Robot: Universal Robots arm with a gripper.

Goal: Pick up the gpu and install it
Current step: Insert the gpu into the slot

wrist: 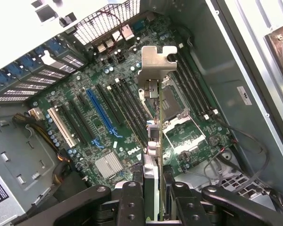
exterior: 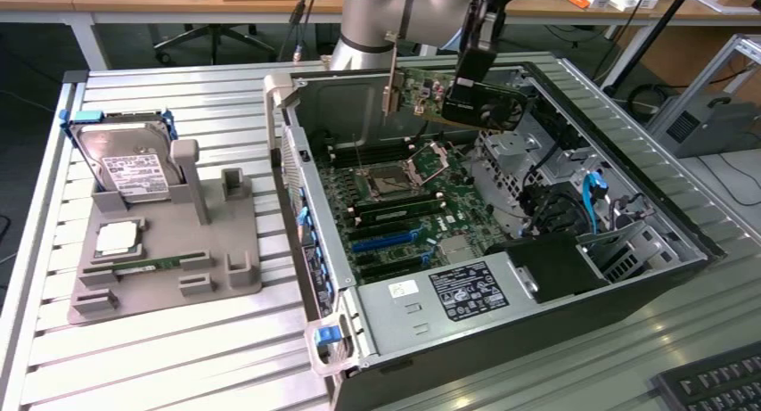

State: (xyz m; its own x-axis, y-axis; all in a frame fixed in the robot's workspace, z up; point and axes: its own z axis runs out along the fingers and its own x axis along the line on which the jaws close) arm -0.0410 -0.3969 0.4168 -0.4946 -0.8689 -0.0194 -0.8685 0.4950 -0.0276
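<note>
The gpu (exterior: 470, 99), a dark card with a green board and a silver bracket (exterior: 390, 81) at one end, hangs in the air over the back part of the open computer case (exterior: 618, 291). My gripper (exterior: 478, 65) is shut on its upper edge. In the wrist view the gpu (wrist: 155, 117) is seen edge-on between my fingers (wrist: 132, 197), with its bracket (wrist: 155, 63) pointing away, above the motherboard (wrist: 127, 141). The card hangs over the processor socket (wrist: 172, 101) and memory slots, apart from the long blue slot (wrist: 101, 115).
A grey holder (exterior: 226, 250) on the exterior view's left carries a silver hard drive (exterior: 131, 170), a processor chip (exterior: 116, 239) and a green memory stick (exterior: 149, 265). The power supply (exterior: 470, 291) fills the case's near corner. A keyboard (exterior: 714, 384) lies at the lower right.
</note>
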